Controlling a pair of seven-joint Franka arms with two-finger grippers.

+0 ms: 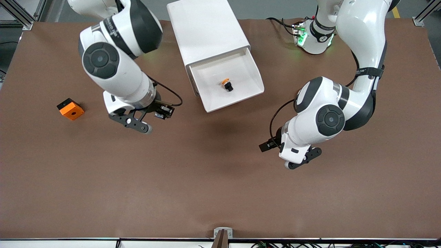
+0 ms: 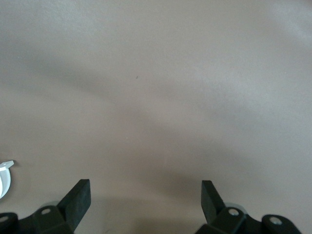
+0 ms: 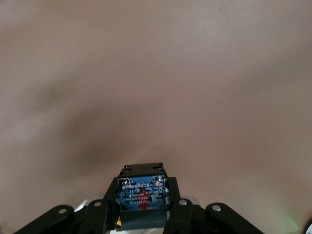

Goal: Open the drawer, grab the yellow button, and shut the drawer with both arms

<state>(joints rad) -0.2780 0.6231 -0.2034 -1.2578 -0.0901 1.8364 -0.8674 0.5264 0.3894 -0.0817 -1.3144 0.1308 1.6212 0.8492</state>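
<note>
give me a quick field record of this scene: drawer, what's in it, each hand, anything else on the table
drawer: top one, pulled open
in drawer: orange-capped black push button
right hand: shut on the button, a small blue blocky piece, over bare table
left hand: open, empty, over bare table
cabinet: white, between the arms
orange block: on the table, toward the right arm's end

2 glossy white arms, black joint bands and round dark caps, black cables looping to wrists, black finger mounts with silver screws, green lights at left arm's base
</note>
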